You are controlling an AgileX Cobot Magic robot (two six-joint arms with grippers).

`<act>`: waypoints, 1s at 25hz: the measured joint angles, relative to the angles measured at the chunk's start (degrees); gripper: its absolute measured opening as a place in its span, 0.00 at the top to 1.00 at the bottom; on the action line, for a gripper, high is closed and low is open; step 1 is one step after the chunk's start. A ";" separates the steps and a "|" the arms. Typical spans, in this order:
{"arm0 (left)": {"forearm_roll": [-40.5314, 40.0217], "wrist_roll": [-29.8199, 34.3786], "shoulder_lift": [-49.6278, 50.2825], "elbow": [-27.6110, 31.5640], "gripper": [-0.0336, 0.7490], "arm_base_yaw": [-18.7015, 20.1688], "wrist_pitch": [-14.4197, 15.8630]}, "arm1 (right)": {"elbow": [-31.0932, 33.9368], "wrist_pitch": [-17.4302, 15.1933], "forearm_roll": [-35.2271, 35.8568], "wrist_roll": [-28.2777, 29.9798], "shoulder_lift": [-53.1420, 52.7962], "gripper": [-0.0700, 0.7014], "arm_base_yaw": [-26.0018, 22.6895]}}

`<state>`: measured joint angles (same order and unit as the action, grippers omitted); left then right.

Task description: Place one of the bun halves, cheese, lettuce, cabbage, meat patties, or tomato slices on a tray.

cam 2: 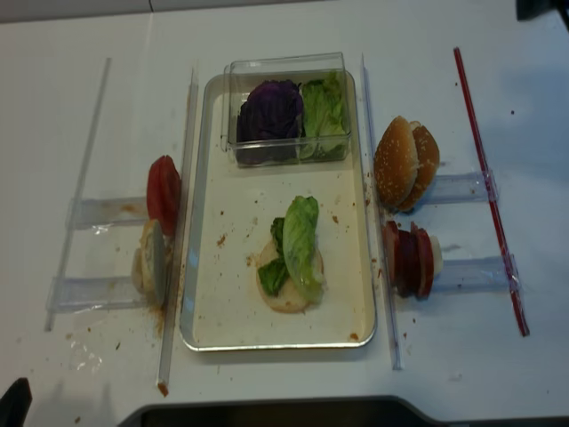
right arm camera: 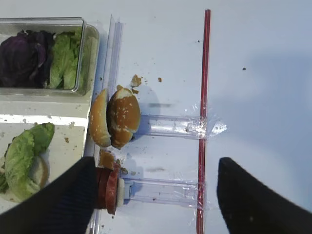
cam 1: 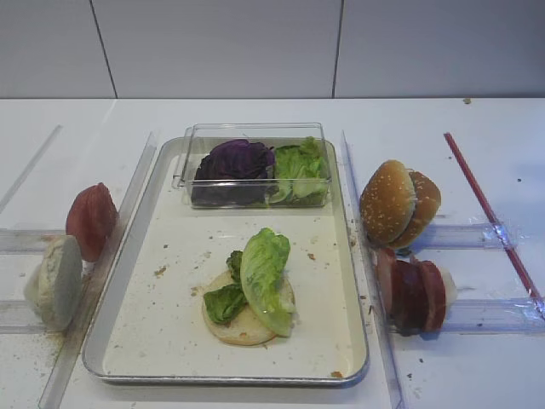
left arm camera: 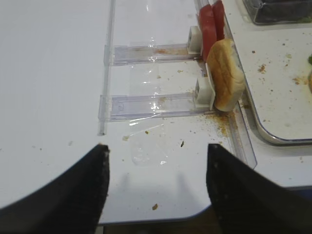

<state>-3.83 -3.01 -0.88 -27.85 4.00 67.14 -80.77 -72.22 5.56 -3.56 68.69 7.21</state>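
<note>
Lettuce (cam 1: 267,278) already lies across the flat bun disc (cam 1: 247,325) inside the tray (cam 1: 132,336), with purple cabbage (cam 1: 236,161) in the clear box (cam 1: 255,132) at the tray's far end. The right claw (right arm camera: 153,195) hangs with fingers spread and empty high over the table well to the right of the tray; the left claw (left arm camera: 156,185) is likewise apart, left of the tray. The likely risk: patties stand on edge against sesame bun halves (cam 1: 398,203), so a careless pinch could topple neighbours or drag two at once.
</note>
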 joint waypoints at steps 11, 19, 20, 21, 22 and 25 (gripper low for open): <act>0.00 0.00 0.00 0.00 0.42 0.00 0.00 | 20.84 -0.23 3.07 0.91 -22.19 0.20 0.00; 0.00 0.00 0.00 0.00 0.42 0.00 0.00 | 34.64 -0.36 5.47 1.12 -36.16 0.23 0.00; 0.00 0.00 0.00 0.00 0.42 0.00 0.00 | 35.62 -0.36 5.47 1.22 -37.60 0.24 0.00; 0.00 0.00 0.00 0.00 0.42 0.00 0.00 | 36.42 -0.36 5.47 1.65 -38.93 0.24 0.00; 0.00 0.00 0.00 0.00 0.42 0.00 0.00 | 36.99 -0.36 5.35 2.37 -40.15 0.25 0.00; 0.00 0.00 0.00 0.00 0.42 0.00 0.00 | 38.69 -0.36 4.78 6.90 -42.96 0.26 0.00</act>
<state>-3.83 -3.01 -0.88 -27.85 4.00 67.14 -42.08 -72.58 10.34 3.35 25.73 7.21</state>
